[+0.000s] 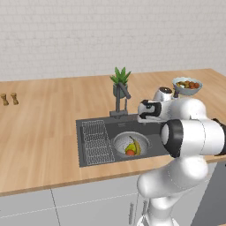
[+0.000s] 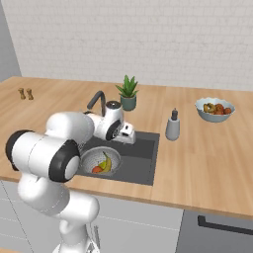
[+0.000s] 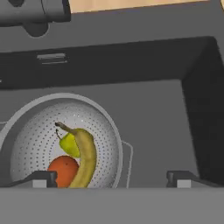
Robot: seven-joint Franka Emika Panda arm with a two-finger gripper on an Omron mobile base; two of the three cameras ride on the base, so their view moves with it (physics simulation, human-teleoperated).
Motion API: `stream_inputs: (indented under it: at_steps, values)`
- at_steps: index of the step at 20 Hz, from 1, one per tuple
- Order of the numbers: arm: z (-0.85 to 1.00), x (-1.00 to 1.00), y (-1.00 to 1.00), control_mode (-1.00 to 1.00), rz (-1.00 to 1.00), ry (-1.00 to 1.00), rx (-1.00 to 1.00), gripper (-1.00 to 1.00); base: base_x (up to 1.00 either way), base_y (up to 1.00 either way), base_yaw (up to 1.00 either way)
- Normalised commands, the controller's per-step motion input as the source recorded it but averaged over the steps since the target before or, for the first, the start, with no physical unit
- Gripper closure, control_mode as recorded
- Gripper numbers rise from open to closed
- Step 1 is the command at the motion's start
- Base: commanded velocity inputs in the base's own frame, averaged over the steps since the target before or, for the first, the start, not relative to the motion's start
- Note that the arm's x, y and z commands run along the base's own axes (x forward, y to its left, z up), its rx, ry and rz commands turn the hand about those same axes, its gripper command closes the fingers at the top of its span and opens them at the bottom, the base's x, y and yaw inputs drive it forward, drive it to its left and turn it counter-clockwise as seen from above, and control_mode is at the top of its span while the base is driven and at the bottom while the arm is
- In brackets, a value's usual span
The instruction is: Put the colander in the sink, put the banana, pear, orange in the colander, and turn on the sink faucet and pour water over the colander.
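The silver mesh colander [image 3: 30,144] sits in the dark grey sink [image 3: 144,65], left of its middle. Inside it lie the banana [image 3: 86,157], the yellow-green pear [image 3: 68,145] and the orange [image 3: 61,169], touching each other. My gripper [image 3: 109,179] hangs open and empty above the basin, a little right of the colander [image 1: 123,142]. The hand [image 1: 149,110] hovers over the sink's back right part. The dark faucet [image 1: 121,103] stands at the sink's back rim, its spout [image 3: 39,11] above the colander's far side. Water is out of view.
A wire rack [image 1: 95,141] fills the sink's left side. A potted plant [image 1: 120,81] stands behind the faucet. A soap dispenser [image 2: 172,126] and a pale blue fruit bowl [image 2: 214,109] are on the counter to the right. Two small shakers [image 1: 9,99] stand far left.
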Motion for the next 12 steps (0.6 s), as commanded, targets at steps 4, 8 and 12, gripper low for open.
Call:
stream_inputs:
  at_steps: [4,8,12]
  values:
    - [0.07,0.23,0.0,-1.0,0.59,-0.4,0.0,-1.0,0.0,0.0,0.0]
    - [0.22,0.33,0.0,-1.0,0.61,-0.4,0.0,-1.0,0.0,0.0,0.0]
    - [0.2,0.35,-0.03,-1.0,0.56,-0.38,0.0,-1.0,0.0,0.0,0.0]
